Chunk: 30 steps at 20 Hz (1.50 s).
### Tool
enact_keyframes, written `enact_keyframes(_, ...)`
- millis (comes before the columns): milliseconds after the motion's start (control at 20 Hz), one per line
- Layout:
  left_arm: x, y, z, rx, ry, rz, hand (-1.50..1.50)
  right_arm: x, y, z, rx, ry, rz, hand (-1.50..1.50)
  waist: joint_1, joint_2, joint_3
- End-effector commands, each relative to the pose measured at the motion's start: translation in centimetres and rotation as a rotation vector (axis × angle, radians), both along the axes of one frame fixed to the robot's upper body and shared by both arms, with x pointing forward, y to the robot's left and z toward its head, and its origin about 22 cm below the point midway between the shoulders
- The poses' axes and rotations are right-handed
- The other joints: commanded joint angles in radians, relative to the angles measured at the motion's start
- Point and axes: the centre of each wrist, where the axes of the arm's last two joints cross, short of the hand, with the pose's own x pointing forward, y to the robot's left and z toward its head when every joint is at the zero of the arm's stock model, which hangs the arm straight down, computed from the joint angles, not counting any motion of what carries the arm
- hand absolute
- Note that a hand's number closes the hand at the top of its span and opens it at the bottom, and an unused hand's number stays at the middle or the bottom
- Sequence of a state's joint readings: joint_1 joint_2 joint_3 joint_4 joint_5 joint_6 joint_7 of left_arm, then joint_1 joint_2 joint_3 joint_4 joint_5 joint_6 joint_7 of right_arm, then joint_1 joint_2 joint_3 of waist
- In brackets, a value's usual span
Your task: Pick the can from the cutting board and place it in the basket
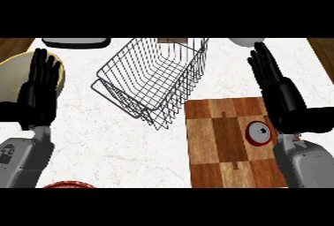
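A red-and-white round metal can [258,133] stands on the right part of a checkered wooden cutting board [225,141], which lies at the right of the white marble table [117,141]. A grey wire basket [153,77] sits behind and left of the board, and a cream round bowl [16,66] lies far left.

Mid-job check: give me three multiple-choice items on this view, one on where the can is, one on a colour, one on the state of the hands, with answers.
1. Where is the can?
A. in the basket
B. on the cutting board
C. in the left hand

2. What colour is the can's side?
A. red
B. blue
C. green

3. How do both hands stand?
A. both curled round the can
B. one inside the basket
C. open, fingers straight

Answers: 1 B, it stands at the cutting board's right edge, beside the right hand. 2 A, a red rim rings its pale top. 3 C, the left hand and right hand hold nothing; the wire basket lies between them.
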<state>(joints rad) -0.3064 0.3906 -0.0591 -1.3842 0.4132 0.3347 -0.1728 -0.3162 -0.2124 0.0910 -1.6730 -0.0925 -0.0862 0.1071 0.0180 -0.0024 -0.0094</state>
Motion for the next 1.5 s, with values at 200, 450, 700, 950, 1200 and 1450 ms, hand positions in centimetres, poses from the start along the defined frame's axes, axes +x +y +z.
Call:
enact_keyframes(200,-0.1,1.0,1.4,0.379,0.030,-0.149,0.00,-0.2,5.6,-1.6,-0.272,0.099,0.387,1.50,0.010,0.005,0.011)
enact_keyframes(450,-1.0,1.9,0.3,0.438,0.107,-0.212,0.00,-4.8,12.7,-5.9,-0.049,0.114,0.420,1.50,-0.008,0.001,0.009)
enact_keyframes(700,-0.8,0.7,1.7,0.441,0.106,-0.203,0.00,-5.5,15.3,-4.3,-0.293,-0.068,0.197,-1.50,-0.018,-0.007,0.008)
enact_keyframes(950,-1.3,1.2,0.6,0.448,0.147,-0.191,0.00,-1.8,12.1,-1.2,-0.760,-0.140,-0.044,-1.50,-0.044,-0.020,0.002)
enact_keyframes(1200,-1.9,1.5,-0.3,0.457,0.153,-0.212,0.00,0.0,11.4,3.0,-1.230,-0.027,-0.046,-1.50,-0.032,-0.025,-0.004)
enact_keyframes(1450,-1.9,1.3,0.1,0.443,0.152,-0.218,0.00,0.2,12.3,5.2,-1.553,0.164,0.144,-1.50,-0.026,-0.020,0.000)
